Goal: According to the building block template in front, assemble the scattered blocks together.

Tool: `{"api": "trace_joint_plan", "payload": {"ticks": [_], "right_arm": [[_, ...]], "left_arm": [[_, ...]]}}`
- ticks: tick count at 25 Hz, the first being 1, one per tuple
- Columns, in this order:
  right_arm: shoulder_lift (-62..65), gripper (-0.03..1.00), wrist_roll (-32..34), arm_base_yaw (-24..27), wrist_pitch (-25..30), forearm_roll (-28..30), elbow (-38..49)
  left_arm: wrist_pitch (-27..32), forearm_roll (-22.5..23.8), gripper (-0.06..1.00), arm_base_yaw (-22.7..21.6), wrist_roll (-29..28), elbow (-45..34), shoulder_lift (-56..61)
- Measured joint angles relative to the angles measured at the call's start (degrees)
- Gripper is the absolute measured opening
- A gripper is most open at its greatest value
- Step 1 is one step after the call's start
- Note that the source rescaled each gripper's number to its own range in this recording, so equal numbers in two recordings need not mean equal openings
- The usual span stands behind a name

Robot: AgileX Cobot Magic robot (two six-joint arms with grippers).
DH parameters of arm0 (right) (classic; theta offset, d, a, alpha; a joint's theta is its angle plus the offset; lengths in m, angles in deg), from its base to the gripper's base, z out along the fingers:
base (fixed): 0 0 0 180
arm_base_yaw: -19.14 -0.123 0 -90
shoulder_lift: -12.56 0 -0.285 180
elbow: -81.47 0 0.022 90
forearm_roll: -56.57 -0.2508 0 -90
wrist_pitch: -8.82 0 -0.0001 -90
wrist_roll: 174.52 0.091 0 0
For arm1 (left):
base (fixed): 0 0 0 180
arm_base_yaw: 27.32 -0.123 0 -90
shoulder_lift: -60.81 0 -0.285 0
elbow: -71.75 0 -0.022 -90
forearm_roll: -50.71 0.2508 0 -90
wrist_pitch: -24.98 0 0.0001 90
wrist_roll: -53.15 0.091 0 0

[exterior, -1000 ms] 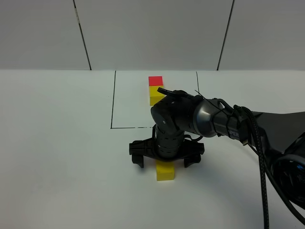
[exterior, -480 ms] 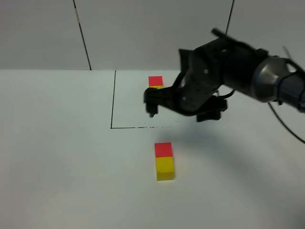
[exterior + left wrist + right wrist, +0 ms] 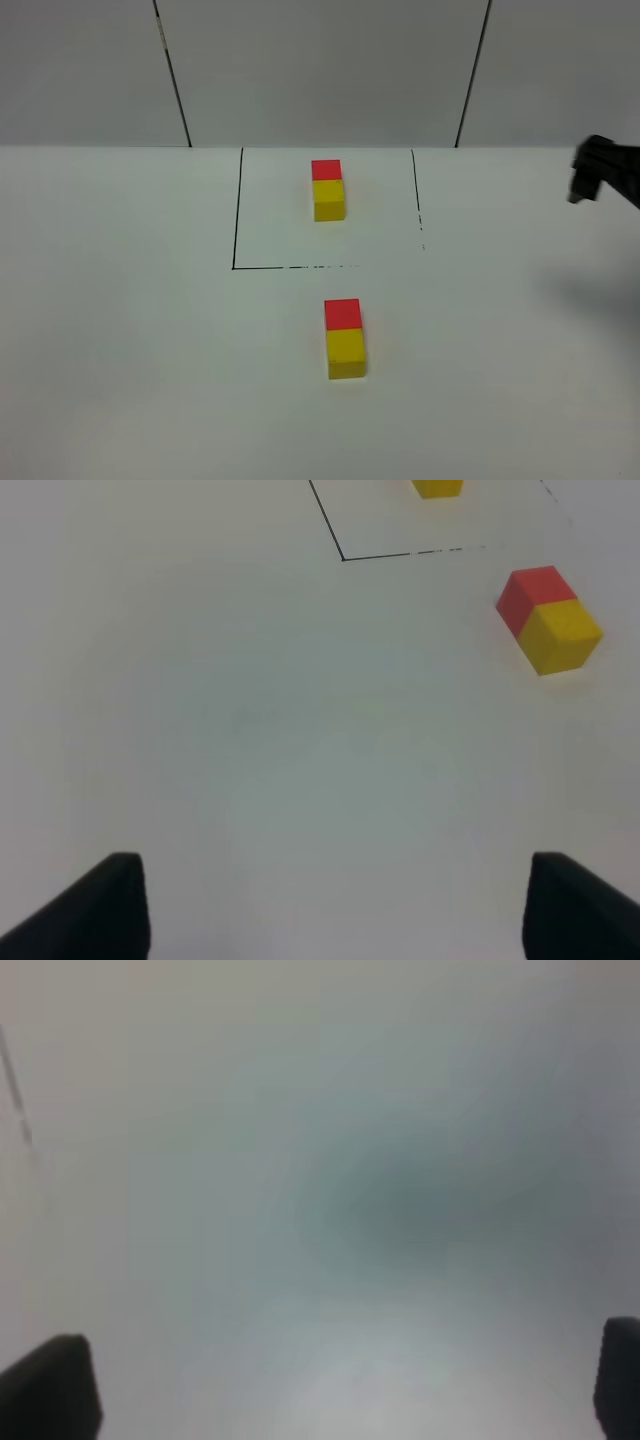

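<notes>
Right gripper has pulled back from mid-counter to the right edge, jaws wide and empty. Left gripper is also wide, holding nothing. Scattered blocks now sit joined, red behind yellow, near the front edge, matching the building block template; assembly looks complete.

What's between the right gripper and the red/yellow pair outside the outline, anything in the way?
Nothing visible. The right gripper sits at the right edge of the high view, jaws open and empty; only bare table lies between it and the joined red cube and yellow cube.
</notes>
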Motion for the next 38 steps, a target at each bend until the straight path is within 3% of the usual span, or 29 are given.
{"api": "trace_joint_plan", "payload": {"ticks": [6, 11, 15, 21, 32, 38], "right_arm": [[22.01, 1.00, 0.85, 2.68, 2.04, 2.29, 17.09], [40.81, 1.00, 6.67, 2.68, 5.19, 7.12, 26.66], [53.99, 1.00, 8.41, 2.70, 14.35, 13.43, 28.95], [68.97, 1.00, 8.72, 2.70, 22.94, 14.83, 29.07], [83.73, 0.96, 7.58, 2.70, 21.37, 15.76, 35.03], [84.18, 0.86, 4.30, 2.70, 21.27, 13.64, 35.31]], "left_arm": [[0.00, 0.00, 0.68, 0.00, 0.00, 0.00, 0.00], [0.00, 0.00, 0.68, 0.00, 0.00, 0.00, 0.00], [0.00, 0.00, 0.68, 0.00, 0.00, 0.00, 0.00], [0.00, 0.00, 0.68, 0.00, -0.05, 0.00, 0.00], [0.00, 0.00, 0.68, 0.00, 0.00, 0.00, 0.00], [0.00, 0.00, 0.68, 0.00, 0.00, 0.00, 0.00]]}}
